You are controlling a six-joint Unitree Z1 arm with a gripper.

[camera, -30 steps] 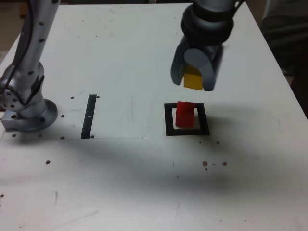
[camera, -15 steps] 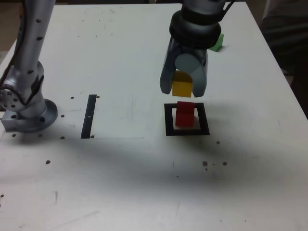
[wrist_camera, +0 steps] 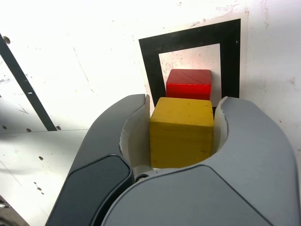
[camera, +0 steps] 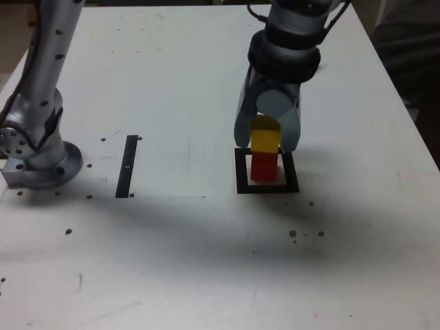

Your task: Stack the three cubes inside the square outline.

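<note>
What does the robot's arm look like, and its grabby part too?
The arm is silvery grey, with dark round bolts dotted along it, a round base and a thin black cable. Near the gripper there's a thick dark ring. The gripper has chunky, rounded grey jaws with pale inner sides and a dark panel.

Noted red cube (camera: 264, 168) within black square outline (camera: 268, 189); yellow cube (camera: 265, 141) above, in grey gripper (camera: 267, 143); straight black strip (camera: 126, 168) toward exterior view's left.

Tabletop (camera: 192, 261) open around square outline (camera: 298, 180); red cube (camera: 264, 167) blocks outline's middle.
</note>
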